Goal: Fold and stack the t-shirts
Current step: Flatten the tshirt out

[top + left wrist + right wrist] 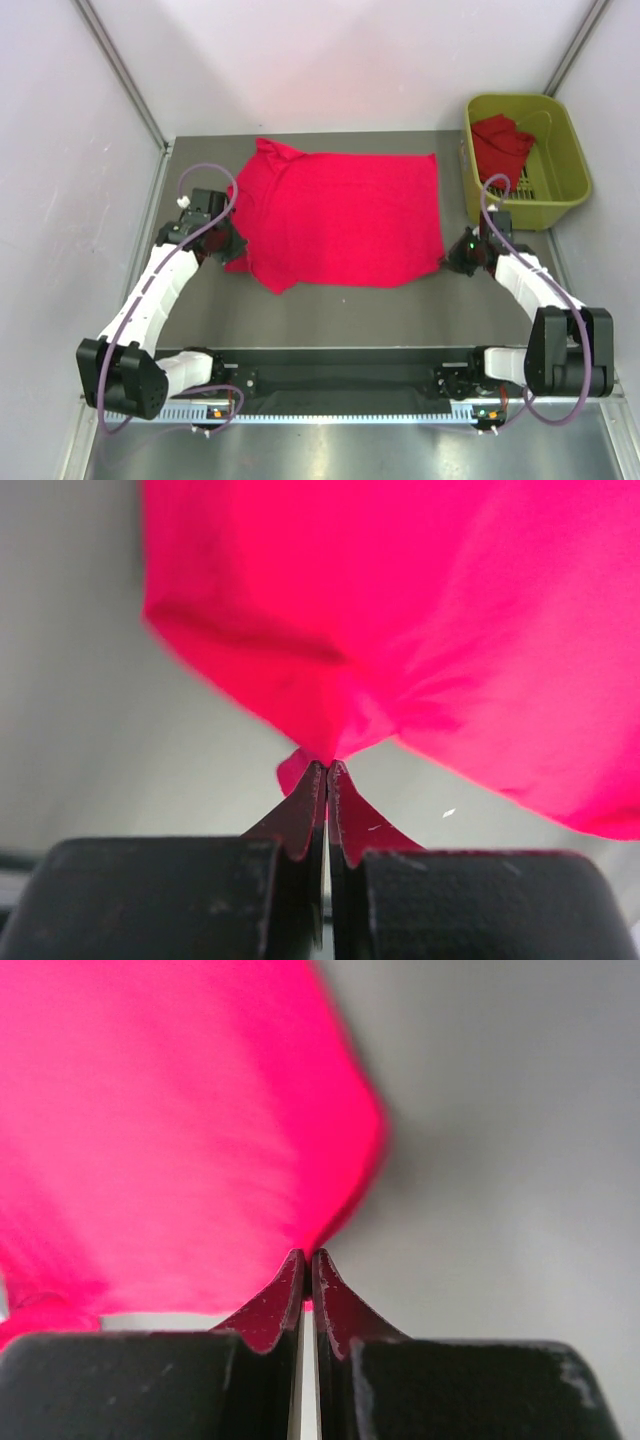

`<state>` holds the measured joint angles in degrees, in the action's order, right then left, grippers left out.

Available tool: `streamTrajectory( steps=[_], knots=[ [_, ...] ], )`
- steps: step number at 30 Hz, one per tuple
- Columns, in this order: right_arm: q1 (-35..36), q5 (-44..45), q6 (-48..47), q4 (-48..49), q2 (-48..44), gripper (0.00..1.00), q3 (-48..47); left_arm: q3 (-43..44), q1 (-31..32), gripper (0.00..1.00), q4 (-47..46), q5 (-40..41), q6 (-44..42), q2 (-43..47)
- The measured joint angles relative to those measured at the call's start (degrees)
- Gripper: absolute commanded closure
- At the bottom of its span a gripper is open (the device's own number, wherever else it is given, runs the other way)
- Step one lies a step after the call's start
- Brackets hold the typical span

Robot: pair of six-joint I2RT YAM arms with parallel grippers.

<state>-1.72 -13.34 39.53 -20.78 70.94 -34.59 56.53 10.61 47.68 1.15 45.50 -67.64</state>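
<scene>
A bright red t-shirt (pixel 345 215) lies spread across the middle of the grey table, one sleeve pointing to the far left. My left gripper (pixel 232 250) is shut on its near left edge; the left wrist view shows the cloth (pixel 420 630) pinched at my fingertips (pixel 327 770). My right gripper (pixel 452 258) is shut on its near right corner; the right wrist view shows the cloth (pixel 170 1130) pinched at my fingertips (pixel 306 1257). A second red t-shirt (pixel 500 145) lies crumpled in the yellow-green basket (pixel 560 195).
The basket stands at the far right of the table, just beyond my right arm. Grey walls with metal posts close in the table on the left, back and right. A black rail (pixel 340 380) runs along the near edge between the arm bases.
</scene>
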Motion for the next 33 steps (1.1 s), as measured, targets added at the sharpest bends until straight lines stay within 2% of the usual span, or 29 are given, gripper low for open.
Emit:
streamTrajectory(
  steps=[4,12,18,25,33],
  knots=[
    [3.2,-0.3,-0.6,0.3,4.2,1.00,-10.6,7.3,0.0,1.00,-4.2,0.3,-3.7,-1.0],
    [5.8,1.3,-2.9,-3.1,13.1,1.00,-38.0,30.9,0.0,1.00,-14.6,4.8,-16.2,-9.4],
    [5.7,3.6,-4.8,-5.5,13.2,1.00,-53.9,46.6,0.0,1.00,-20.4,5.3,-25.2,-13.1],
    [5.7,5.0,-7.2,-10.6,1.7,1.00,-56.7,57.0,0.0,1.00,-22.5,2.3,-33.4,-8.9],
    [6.7,5.8,-10.3,-14.3,-21.0,1.00,-57.1,60.8,0.6,1.00,-24.0,0.8,-39.0,7.5]
  ],
)
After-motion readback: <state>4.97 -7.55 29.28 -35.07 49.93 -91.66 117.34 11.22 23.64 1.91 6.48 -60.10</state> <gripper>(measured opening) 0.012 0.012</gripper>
